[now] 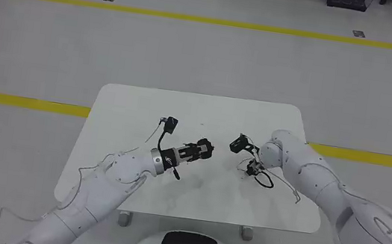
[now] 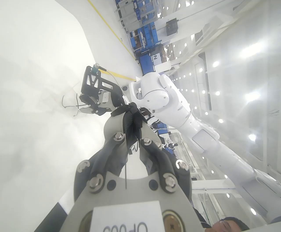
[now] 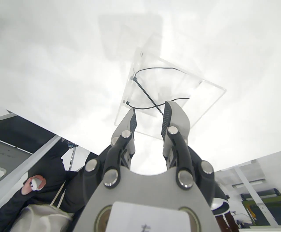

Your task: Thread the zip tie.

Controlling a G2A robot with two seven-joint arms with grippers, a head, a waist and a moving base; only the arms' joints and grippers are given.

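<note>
My left gripper is shut on a thin black zip tie, whose tail runs back between the fingers. In the top view it hovers over the middle of the white table. My right gripper is open and points down at a clear plate with two black zip ties on it. One zip tie crosses the other. The other zip tie lies just past the fingertips. From the top, the right gripper stands right of the left gripper.
The table's right edge lies well away from the clear plate. A person in dark clothes sits beyond the table edge in the right wrist view. Yellow floor lines run behind the table.
</note>
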